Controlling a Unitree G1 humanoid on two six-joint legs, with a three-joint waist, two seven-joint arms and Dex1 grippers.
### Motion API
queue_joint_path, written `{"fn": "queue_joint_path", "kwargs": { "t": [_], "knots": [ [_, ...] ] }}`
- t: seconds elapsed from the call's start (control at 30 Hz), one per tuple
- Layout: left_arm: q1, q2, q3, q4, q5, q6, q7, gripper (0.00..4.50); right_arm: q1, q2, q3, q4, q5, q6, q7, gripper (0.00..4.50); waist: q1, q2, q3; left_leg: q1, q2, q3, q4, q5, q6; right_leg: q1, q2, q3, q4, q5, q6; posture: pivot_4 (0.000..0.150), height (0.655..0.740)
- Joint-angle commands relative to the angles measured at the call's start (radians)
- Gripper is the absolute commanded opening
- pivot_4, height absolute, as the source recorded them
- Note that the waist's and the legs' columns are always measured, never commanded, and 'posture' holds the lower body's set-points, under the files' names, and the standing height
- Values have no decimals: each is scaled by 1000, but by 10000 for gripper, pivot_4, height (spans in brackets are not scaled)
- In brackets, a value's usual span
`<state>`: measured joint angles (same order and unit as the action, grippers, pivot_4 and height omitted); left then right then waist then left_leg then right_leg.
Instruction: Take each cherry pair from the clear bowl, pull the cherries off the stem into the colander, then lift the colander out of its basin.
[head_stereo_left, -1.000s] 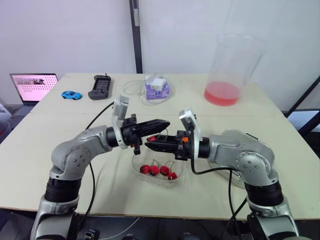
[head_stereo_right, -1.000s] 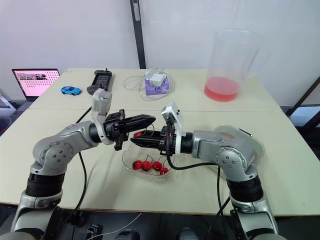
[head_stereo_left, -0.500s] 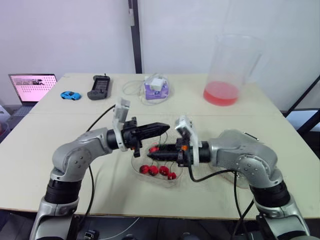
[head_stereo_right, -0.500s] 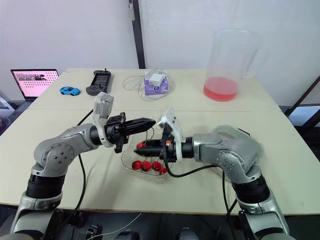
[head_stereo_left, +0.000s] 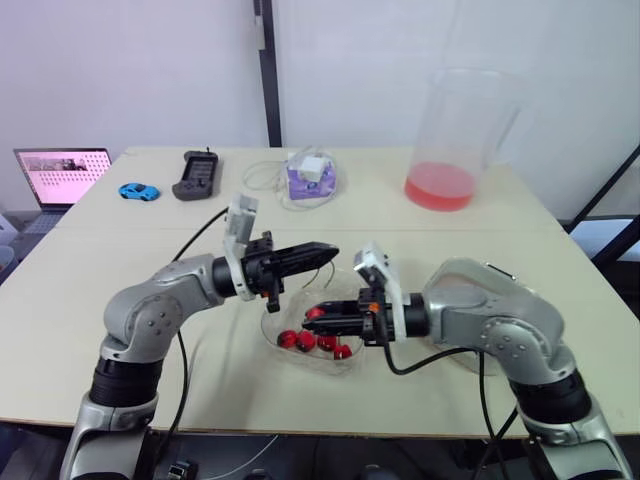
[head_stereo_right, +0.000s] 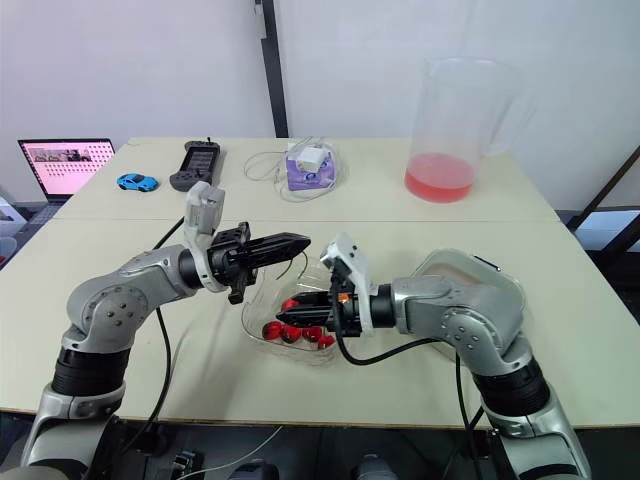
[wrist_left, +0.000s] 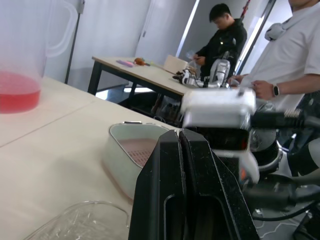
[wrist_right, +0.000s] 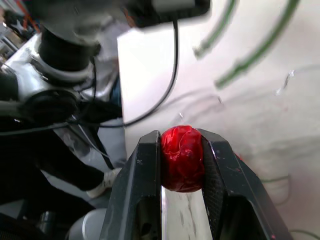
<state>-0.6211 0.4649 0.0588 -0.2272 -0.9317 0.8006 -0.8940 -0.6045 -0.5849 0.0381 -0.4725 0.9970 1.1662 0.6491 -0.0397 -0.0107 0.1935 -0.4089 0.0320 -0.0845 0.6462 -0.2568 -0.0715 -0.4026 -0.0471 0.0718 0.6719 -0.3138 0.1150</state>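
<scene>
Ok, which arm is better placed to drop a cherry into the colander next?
Right, likely. The right gripper has its jaws shut on a cherry over the clear bowl, and the colander sits on that arm's side. The left gripper is shut, farther away.

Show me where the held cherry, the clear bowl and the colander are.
held cherry (wrist_right: 181, 159), right wrist view, middle of the fruit
clear bowl (head_stereo_right: 252, 318), right eye view, its left wall
colander (wrist_left: 144, 150), left wrist view, its inner mesh
</scene>
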Motion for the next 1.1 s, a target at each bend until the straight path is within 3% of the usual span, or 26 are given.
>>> {"fn": "queue_joint_path", "kwargs": {
  "t": [0.03,0.23,0.37,0.47,0.67,0.93,1.07,1.1],
  "knots": [
    [-9,19,29,0,2,-23,-21,0,-19,-93,-112,-52,72,29,22,9916,0,0,0,0,0,0,0,0,0,0,0,0,0,0,0,1500,7332],
    [-2,33,29,23,18,-39,-49,0,-2,-427,-291,0,63,39,151,9916,2,0,0,0,0,0,0,0,0,0,0,0,-1,0,0,1500,7332],
    [1,33,29,30,27,-49,-54,0,134,-689,-379,85,-74,-33,304,9916,6,0,0,0,0,1,0,-1,1,1,0,0,-2,0,0,1500,7332],
    [8,38,29,28,30,-51,-61,0,254,-786,-424,150,-177,-113,387,9916,6,0,0,1,0,1,0,-1,2,2,0,0,-3,0,0,1500,7332],
    [14,45,24,24,36,-50,-74,0,372,-842,-399,264,-353,-287,460,9916,-1,1,0,1,0,2,0,-1,2,3,0,0,-3,0,0,1500,7332],
    [30,50,26,0,32,-43,-66,0,273,-799,-165,393,-534,-448,474,9916,-2,1,0,1,0,2,0,-1,1,3,0,0,-3,0,0,1500,7332],
    [40,54,32,-11,28,-41,-60,0,197,-778,-93,452,-578,-479,512,23001,-1,1,1,1,0,2,0,-1,1,3,0,0,-3,0,0,1500,7332],
    [45,57,34,-16,27,-39,-57,0,175,-776,-85,465,-583,-481,525,28674,-1,2,1,1,0,2,0,-1,1,3,0,0,-3,0,0,1500,7332]
  ]
}}
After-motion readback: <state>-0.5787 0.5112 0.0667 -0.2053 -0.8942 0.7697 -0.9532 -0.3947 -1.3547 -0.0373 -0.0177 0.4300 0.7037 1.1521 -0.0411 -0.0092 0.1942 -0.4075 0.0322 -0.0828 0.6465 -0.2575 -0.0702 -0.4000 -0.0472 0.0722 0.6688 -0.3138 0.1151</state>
